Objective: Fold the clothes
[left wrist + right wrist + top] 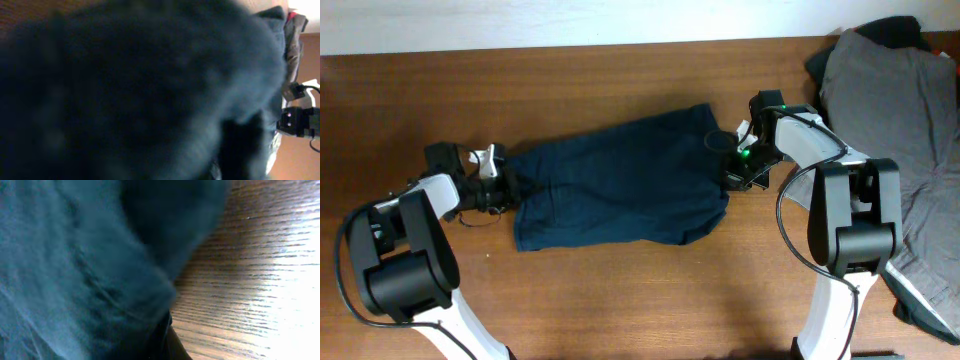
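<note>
A dark navy garment (615, 180) lies spread flat across the middle of the wooden table (620, 300). My left gripper (510, 188) is at its left edge and shut on the cloth. My right gripper (729, 166) is at its right edge and shut on the cloth there. In the left wrist view the navy garment (125, 90) fills the frame, blurred, and hides the fingers. In the right wrist view the navy garment (75, 270) covers the left half, with one dark finger (167, 342) showing under it on the table (260, 270).
A pile of grey and dark clothes (905, 120) lies at the table's right end, reaching to the front right edge. It also shows in the left wrist view (292, 30), behind my right arm (300, 120). Bare wood lies in front of and behind the navy garment.
</note>
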Action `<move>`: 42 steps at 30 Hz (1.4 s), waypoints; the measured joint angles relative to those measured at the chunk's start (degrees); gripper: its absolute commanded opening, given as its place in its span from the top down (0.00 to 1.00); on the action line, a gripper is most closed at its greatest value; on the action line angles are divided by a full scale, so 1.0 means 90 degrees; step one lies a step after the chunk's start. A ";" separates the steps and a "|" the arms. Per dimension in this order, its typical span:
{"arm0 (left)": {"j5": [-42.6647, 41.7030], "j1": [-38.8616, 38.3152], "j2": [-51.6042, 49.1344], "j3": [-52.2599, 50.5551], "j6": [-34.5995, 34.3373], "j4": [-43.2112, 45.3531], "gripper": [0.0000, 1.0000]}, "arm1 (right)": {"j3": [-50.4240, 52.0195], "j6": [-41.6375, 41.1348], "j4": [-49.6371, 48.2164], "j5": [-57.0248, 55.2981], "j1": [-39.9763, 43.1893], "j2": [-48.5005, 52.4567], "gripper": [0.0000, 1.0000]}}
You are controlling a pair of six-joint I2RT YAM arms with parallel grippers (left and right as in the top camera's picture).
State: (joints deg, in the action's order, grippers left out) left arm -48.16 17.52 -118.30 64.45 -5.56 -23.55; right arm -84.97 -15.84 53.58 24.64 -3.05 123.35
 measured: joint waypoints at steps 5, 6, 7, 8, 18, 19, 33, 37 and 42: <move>0.0228 0.0177 -0.0119 0.0658 0.0000 -0.0646 0.99 | 0.0000 -0.0002 0.0000 0.0002 0.0000 0.0000 0.96; 0.0306 0.0172 -0.0119 0.0748 0.0000 -0.0648 0.99 | -0.0002 -0.0002 0.0000 0.0000 0.0000 -0.0002 0.96; 0.0350 0.0146 -0.0119 0.0767 0.0000 -0.0661 1.00 | -0.0007 -0.0002 0.0002 -0.0002 0.0000 -0.0005 0.96; 0.0471 0.0090 -0.0119 0.0784 0.0002 -0.0721 0.99 | -0.0010 -0.0002 0.0002 -0.0012 -0.0002 -0.0007 0.96; 0.1450 -0.0799 -0.0073 0.0952 -0.0002 -0.0923 0.99 | -0.0610 0.0129 0.0607 -0.0568 -0.0022 -0.0012 0.96; 0.1494 -0.0811 -0.0068 0.0959 -0.0002 -0.0937 0.99 | -0.0780 0.0136 0.0787 -0.0646 -0.0007 -0.0012 0.96; 0.1863 -0.1190 -0.0005 0.1020 -0.0092 -0.0959 0.99 | -0.3070 0.0454 0.1253 -0.0974 -0.1462 -0.0656 0.96; 0.1875 -0.1197 -0.0005 0.1020 -0.0129 -0.0962 0.99 | -0.3096 0.0595 0.0333 -0.0996 -0.2837 -0.0656 0.96; 0.1880 -0.1197 -0.0002 0.1022 -0.0148 -0.0971 0.99 | -0.3096 0.1008 -0.0231 -0.1324 -0.4320 -0.0614 0.96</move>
State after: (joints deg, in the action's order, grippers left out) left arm -31.24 6.74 -118.32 73.65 -6.90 -32.29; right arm -112.84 -6.76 51.51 12.73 -41.93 117.82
